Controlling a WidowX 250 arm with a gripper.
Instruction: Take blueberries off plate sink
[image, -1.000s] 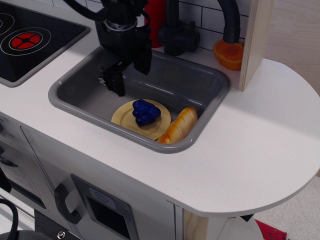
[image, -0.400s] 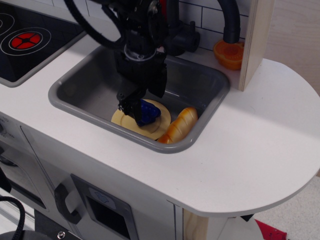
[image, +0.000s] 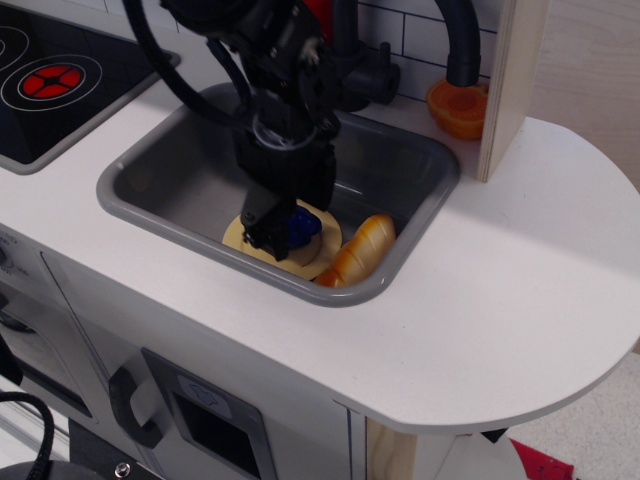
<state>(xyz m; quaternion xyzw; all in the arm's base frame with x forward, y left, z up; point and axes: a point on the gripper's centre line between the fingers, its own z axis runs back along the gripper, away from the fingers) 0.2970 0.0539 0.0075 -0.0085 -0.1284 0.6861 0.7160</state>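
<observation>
Observation.image shows the claw (image: 283, 232) down inside the sink (image: 180, 170), directly over the blueberries (image: 302, 226), which sit on the plate (image: 318, 258) at the sink's front edge. The berries lie just below and slightly right of the claw's tip, with only their right side showing past the near finger. Whether the fingers are closed on the berries cannot be told. The bread (image: 362, 250) lies just right of the plate. Since a second ago the claw has moved right and down from the sink's left part onto the berries.
</observation>
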